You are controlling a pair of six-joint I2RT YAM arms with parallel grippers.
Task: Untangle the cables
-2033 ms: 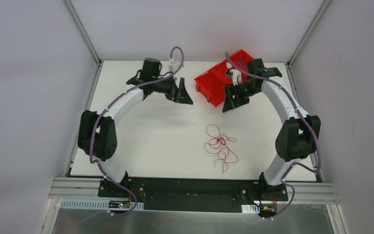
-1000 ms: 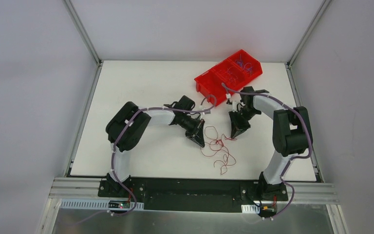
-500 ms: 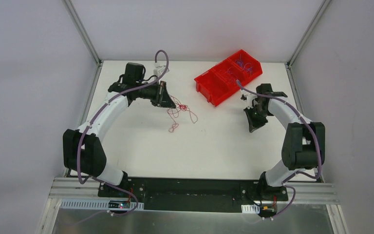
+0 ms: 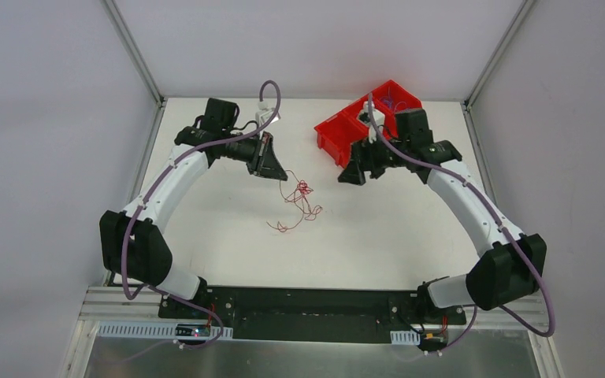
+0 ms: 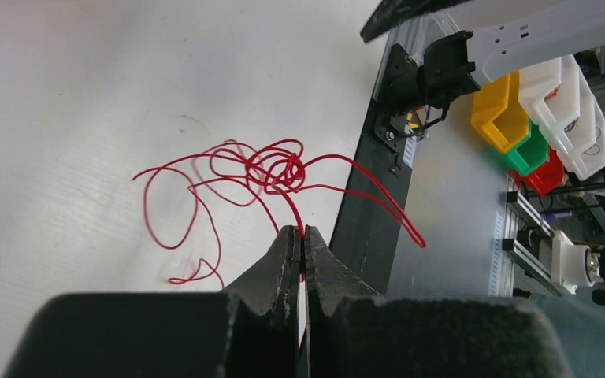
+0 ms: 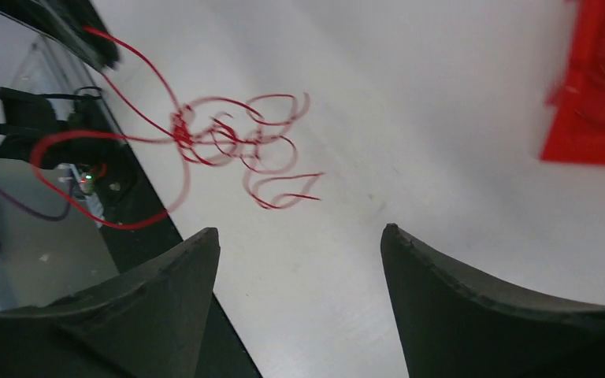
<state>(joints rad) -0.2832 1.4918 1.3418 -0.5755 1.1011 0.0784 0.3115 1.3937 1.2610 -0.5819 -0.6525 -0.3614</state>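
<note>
Left pincer (image 5: 301,235) clenched on the cables (image 5: 272,169) — tangle just past its tips; right pincer (image 6: 299,231) spread wide.

The cables (image 4: 300,201) are plain red. The tabletop (image 4: 228,236) beneath them is plain white. The bin (image 4: 332,135) beyond the cables is solid red. The left pincer (image 5: 302,233) and right pincer (image 6: 299,231) are plain black. Both arms (image 4: 175,169) are white with black joints, each carrying a purple harness (image 4: 271,88). Shelf bins (image 5: 498,110) beyond the cables, left wrist view: yellow, green, red, white.
</note>
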